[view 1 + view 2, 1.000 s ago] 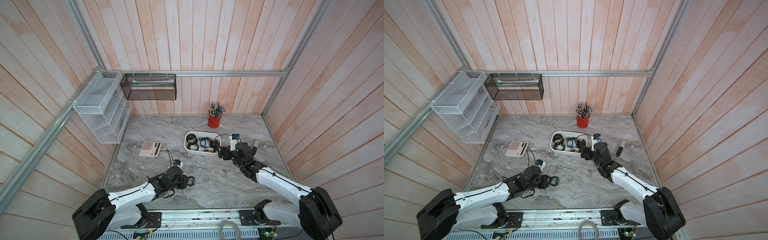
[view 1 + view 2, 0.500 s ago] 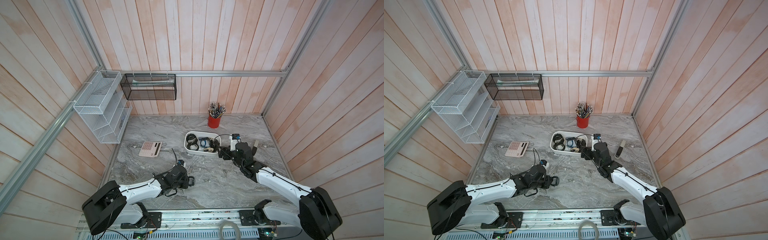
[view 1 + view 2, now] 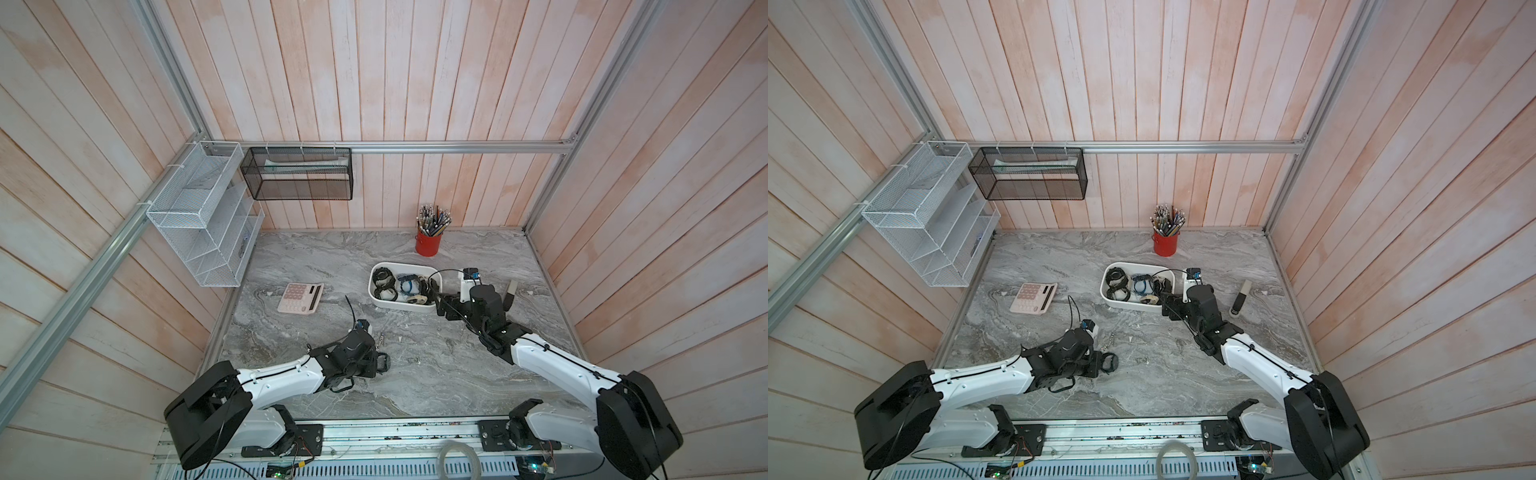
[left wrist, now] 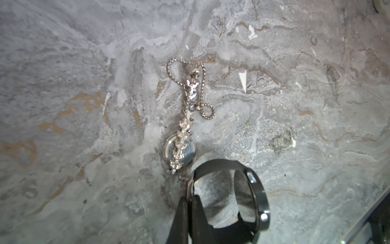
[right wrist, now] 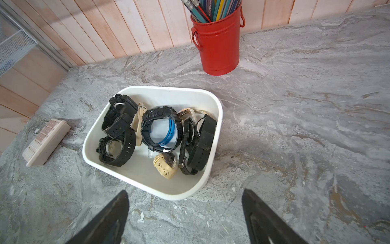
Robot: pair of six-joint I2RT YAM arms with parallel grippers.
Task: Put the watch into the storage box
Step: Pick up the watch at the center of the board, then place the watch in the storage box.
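A black watch (image 4: 251, 196) with a round dark face rests on the marble near the front left, seen in both top views (image 3: 383, 362) (image 3: 1109, 362). My left gripper (image 4: 190, 209) is shut on its strap, the two fingers pressed together with the band between them. The storage box (image 3: 405, 308) (image 5: 147, 179), a shallow white tub, sits at mid-table right and holds several watches. My right gripper (image 5: 185, 202) (image 3: 441, 306) stands open just short of the box's near right corner, with nothing between its fingers.
A small silver jewelled watch (image 4: 181, 147) with a chain lies just beyond the black watch. A pink calculator (image 3: 300, 297) lies left of the box, with a red pen cup (image 3: 428, 243) behind it. A grey bar (image 3: 1241, 299) lies at the right. Mesh baskets (image 3: 199, 216) hang on the left wall.
My left gripper has closed onto the black watch's strap, and the left arm has reached a little further right. The right arm has not moved.
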